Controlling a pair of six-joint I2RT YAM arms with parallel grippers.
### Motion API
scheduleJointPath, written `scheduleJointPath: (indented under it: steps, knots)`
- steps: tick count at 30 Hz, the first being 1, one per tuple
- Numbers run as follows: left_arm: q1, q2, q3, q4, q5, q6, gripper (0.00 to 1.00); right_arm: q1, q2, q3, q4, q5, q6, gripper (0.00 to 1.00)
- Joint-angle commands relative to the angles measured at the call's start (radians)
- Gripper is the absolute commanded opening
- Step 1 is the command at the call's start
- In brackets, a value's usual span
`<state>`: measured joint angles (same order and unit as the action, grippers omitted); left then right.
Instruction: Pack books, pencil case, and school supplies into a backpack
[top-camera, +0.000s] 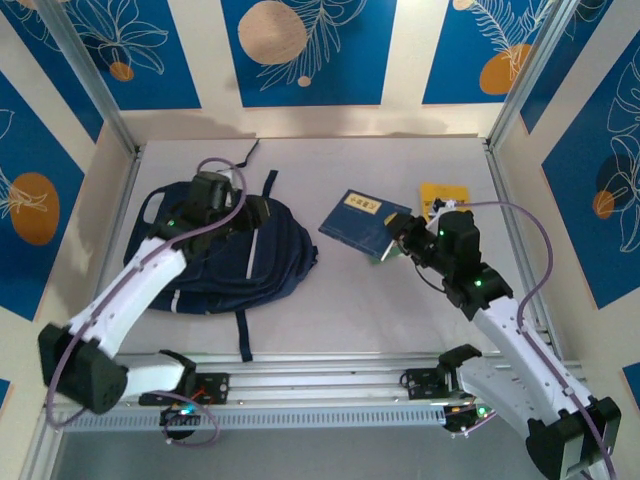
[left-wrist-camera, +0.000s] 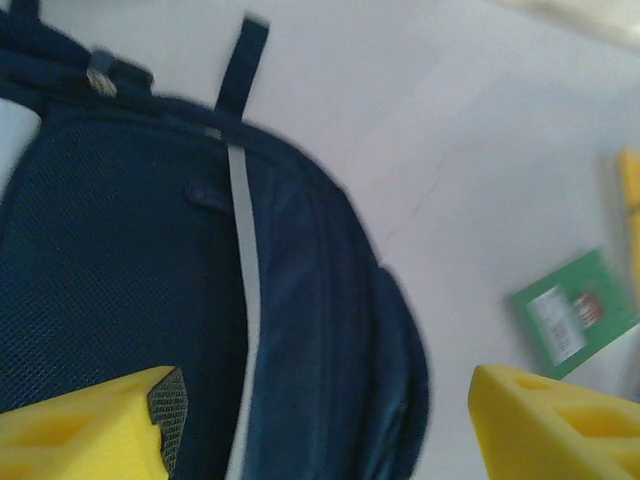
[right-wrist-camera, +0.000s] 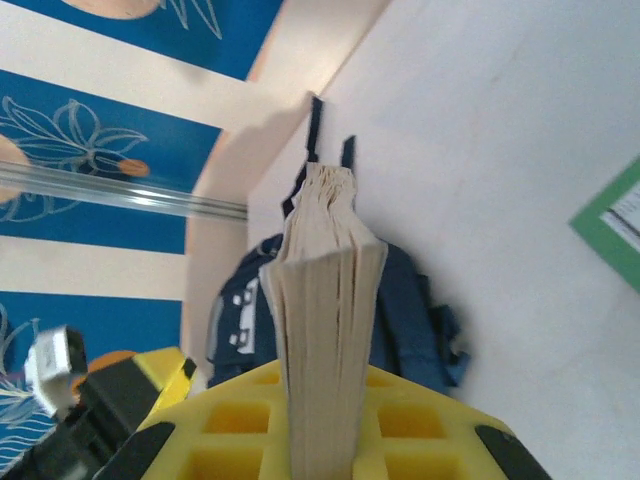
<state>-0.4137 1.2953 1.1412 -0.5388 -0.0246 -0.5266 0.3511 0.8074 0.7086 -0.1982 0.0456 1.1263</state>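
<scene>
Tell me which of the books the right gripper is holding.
The dark navy book with the pale label, its page edge clamped in the right gripper. The green book and the yellow book lie loose on the table.

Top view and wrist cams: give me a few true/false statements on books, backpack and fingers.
1. The right fingers grip the navy book. True.
2. The left fingers are shut on the backpack. False: they stand open above it.
3. The green book lies on the table. True.
4. The yellow book is inside the backpack. False: it lies on the table, over by the right arm.
</scene>
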Motion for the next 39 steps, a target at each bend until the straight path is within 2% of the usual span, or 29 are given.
scheduleJointPath:
  steps: [1, 6, 14, 21, 29, 32, 35, 39]
  knots:
    - [0.052, 0.087, 0.057, -0.105, 0.098, 0.187, 0.73, -0.035, -0.053, -0.018, -0.041, -0.051, -0.073, 0.0]
    - [0.116, 0.194, 0.127, -0.138, 0.183, 0.215, 0.64, -0.099, -0.092, -0.044, -0.062, -0.112, -0.083, 0.0]
    - [0.119, 0.305, 0.092, -0.086, 0.319, 0.205, 0.51, -0.157, -0.098, -0.079, -0.039, -0.169, -0.062, 0.0]
    - [0.118, 0.37, 0.078, -0.052, 0.356, 0.188, 0.45, -0.174, -0.097, -0.097, -0.023, -0.198, -0.041, 0.0]
    - [0.117, 0.404, 0.071, -0.025, 0.411, 0.181, 0.16, -0.181, -0.1, -0.116, -0.015, -0.208, -0.026, 0.0]
    - [0.116, 0.385, 0.073, -0.039, 0.434, 0.187, 0.0, -0.181, -0.099, -0.112, -0.014, -0.211, -0.029, 0.0]
    - [0.116, 0.318, 0.102, -0.08, 0.428, 0.209, 0.0, -0.182, -0.096, -0.103, -0.026, -0.212, -0.058, 0.0]
    - [0.117, 0.247, 0.221, -0.208, 0.443, 0.258, 0.0, -0.181, -0.077, -0.093, -0.028, -0.242, -0.1, 0.0]
